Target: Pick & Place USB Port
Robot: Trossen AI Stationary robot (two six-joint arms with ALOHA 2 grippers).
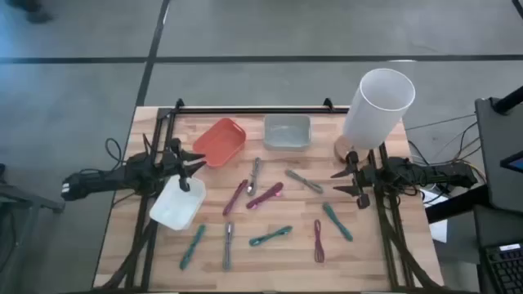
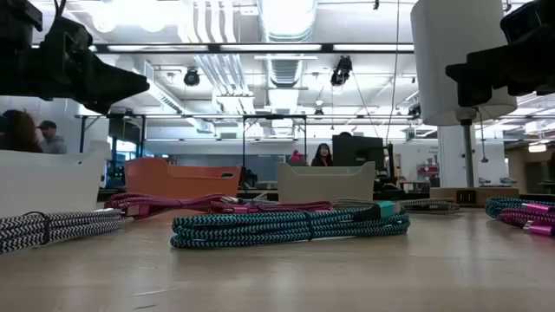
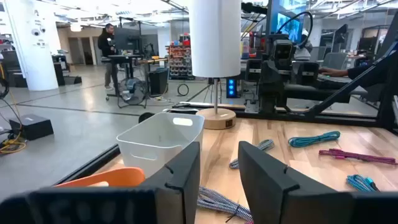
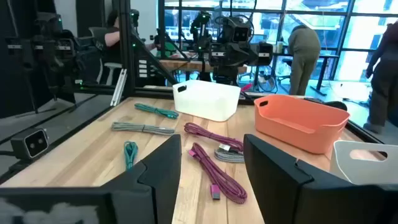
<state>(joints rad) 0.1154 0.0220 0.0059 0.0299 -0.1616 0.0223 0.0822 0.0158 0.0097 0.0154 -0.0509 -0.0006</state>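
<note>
Nearest us lie the bundled USB cables [image 1: 270, 237] – teal, grey, magenta – scattered mid-table, none held. Farther back sit the orange bin [image 1: 221, 140] and grey bin [image 1: 287, 131]. Our left gripper [image 1: 193, 166] and right gripper [image 1: 341, 180] hover wide apart, empty – we judge picking hasn't begun; next, descend onto one cable.

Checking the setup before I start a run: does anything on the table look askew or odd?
Only small things: the orange bin sits turned at an angle, unlike the square-set grey bin beside it. The bundled cables lie scattered at mixed angles. Nothing looks spilled or damaged.
</note>
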